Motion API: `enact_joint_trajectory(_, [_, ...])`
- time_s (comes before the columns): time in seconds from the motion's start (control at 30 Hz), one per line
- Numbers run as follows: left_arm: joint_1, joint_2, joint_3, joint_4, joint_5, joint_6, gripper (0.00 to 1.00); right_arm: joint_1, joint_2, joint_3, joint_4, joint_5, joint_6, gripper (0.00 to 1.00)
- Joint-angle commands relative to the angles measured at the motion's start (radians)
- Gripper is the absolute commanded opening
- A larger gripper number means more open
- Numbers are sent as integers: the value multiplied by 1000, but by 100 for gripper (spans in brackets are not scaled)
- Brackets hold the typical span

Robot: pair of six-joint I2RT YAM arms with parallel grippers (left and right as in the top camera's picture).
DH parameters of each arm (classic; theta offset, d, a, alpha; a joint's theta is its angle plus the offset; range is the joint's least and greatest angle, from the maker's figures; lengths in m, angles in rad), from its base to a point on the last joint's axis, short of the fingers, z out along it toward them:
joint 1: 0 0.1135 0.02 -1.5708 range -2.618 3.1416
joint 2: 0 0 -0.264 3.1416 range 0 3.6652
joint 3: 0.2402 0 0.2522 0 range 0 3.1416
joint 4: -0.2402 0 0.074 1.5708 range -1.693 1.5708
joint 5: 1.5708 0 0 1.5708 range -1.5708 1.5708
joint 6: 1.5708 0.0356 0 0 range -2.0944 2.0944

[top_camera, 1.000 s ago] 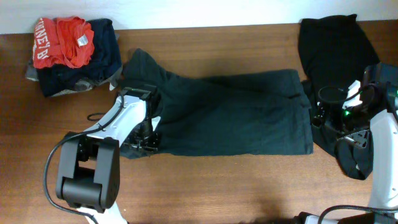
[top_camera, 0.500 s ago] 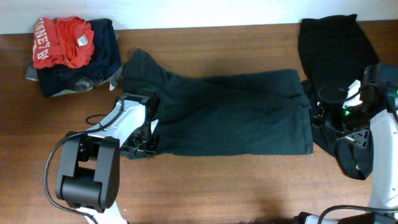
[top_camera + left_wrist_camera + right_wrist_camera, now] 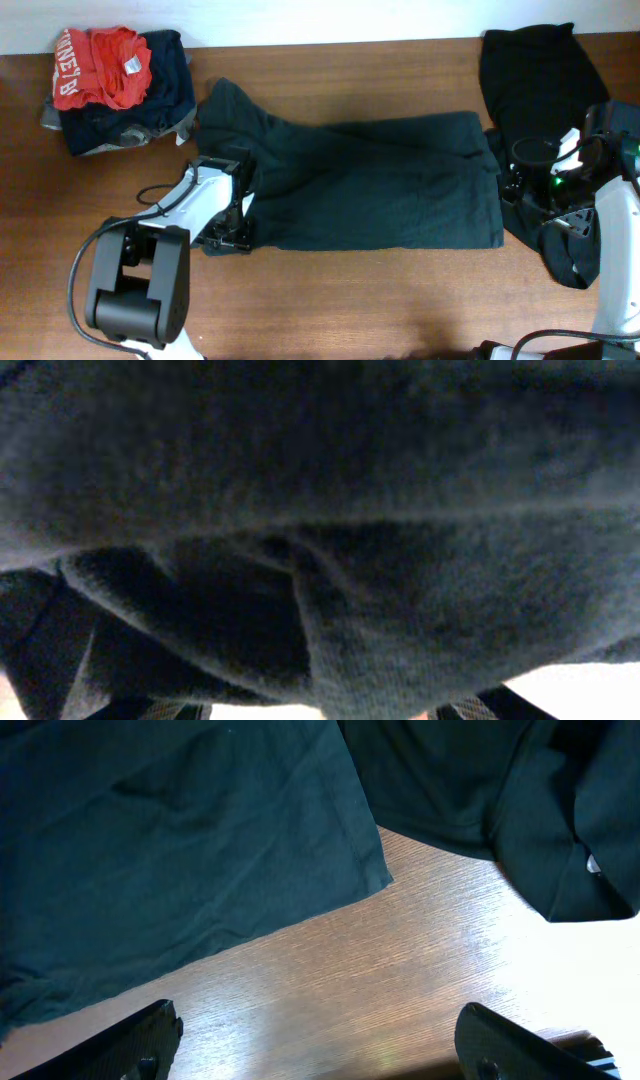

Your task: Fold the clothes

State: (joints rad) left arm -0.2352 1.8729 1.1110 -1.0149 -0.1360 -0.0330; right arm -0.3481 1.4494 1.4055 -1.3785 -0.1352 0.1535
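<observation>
Left claw (image 3: 228,228) is buried in the 8 o'clock corner of the dark T-shirt (image 3: 380,180) spread mid-bench, cloth hiding its spread; right claw (image 3: 315,1032), at the shirt's 3 o'clock, gapes wide, empty, above the bench (image 3: 350,300)

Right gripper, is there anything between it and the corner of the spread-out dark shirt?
Nothing visible. The right gripper hangs open over bare table, the corner of the dark shirt lies just ahead of it, and the black garment sits off to one side.
</observation>
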Motion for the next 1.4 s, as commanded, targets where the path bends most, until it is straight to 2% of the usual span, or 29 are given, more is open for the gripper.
enact_joint_trajectory(0.0, [2,13,-39,16,-49,7,60,-6,-14,-5,4,13,-8,92])
enact_joint_trajectory(0.03, [2,13,-39,16,-48,6,52,-6,-14,-5,4,12,-8,92])
enact_joint_trajectory(0.1, [3,13,-39,16,-48,-7,23,-6,-14,-5,6,13,-8,92])
enact_joint_trajectory(0.17, [3,12,-37,11,-47,-39,1,-6,-14,-5,7,12,-8,92])
enact_joint_trajectory(0.3, [2,11,7,-55,-43,-90,1,-6,-14,-5,6,12,-8,92])
enact_joint_trajectory(0.43, [4,10,147,-224,-23,-157,1,-6,-14,-5,6,12,-8,92])
enact_joint_trajectory(0.53, [4,11,287,-346,49,-156,1,-6,-14,-5,5,11,-7,92])
enact_joint_trajectory(0.67, [2,11,416,-425,92,-153,0,-6,-14,-5,-4,8,-7,92])
enact_joint_trajectory(0.97, [2,11,444,-397,95,-153,1,-6,-14,-37,-62,-16,-8,92])
enact_joint_trajectory(1.37, [2,11,444,-256,95,-153,1,-6,-14,-218,0,-56,-8,89])
